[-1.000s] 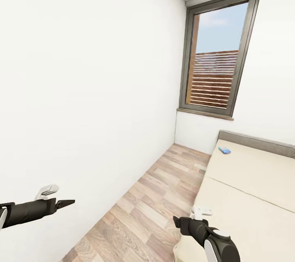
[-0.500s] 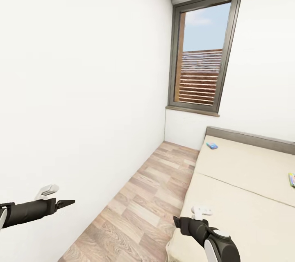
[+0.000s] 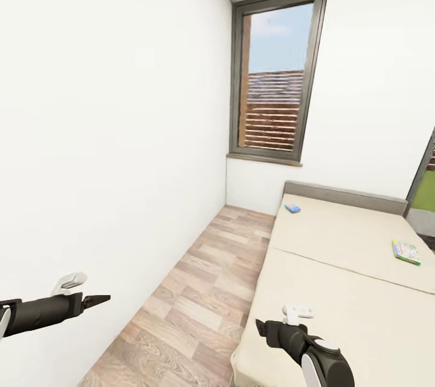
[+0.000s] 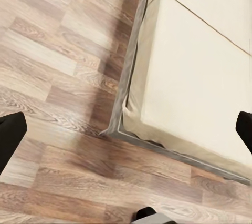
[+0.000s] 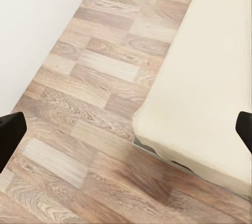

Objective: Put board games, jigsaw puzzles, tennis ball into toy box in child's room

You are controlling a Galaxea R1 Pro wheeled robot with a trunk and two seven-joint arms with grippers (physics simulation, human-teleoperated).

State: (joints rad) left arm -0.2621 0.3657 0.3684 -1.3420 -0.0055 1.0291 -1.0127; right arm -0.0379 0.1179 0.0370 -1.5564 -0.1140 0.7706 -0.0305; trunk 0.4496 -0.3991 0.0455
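- The bed point(image 3: 338, 290) stands along the right side of the room, with a plain beige mattress and a low grey headboard point(image 3: 344, 196) at the far end, under the white wall.
- A small blue game point(image 3: 292, 208) lies flat on the mattress near the headboard, by the bed's left edge.
- A second game point(image 3: 406, 251), white and green, lies flat near the bed's right side.
- Wood-plank floor point(image 3: 199, 296) runs between the bed and the left wall.

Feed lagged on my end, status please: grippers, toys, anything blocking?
Left gripper and right gripper both open, empty. Two board games on the bed: blue one by the headboard, white one near the far edge. Nothing seen blocking.
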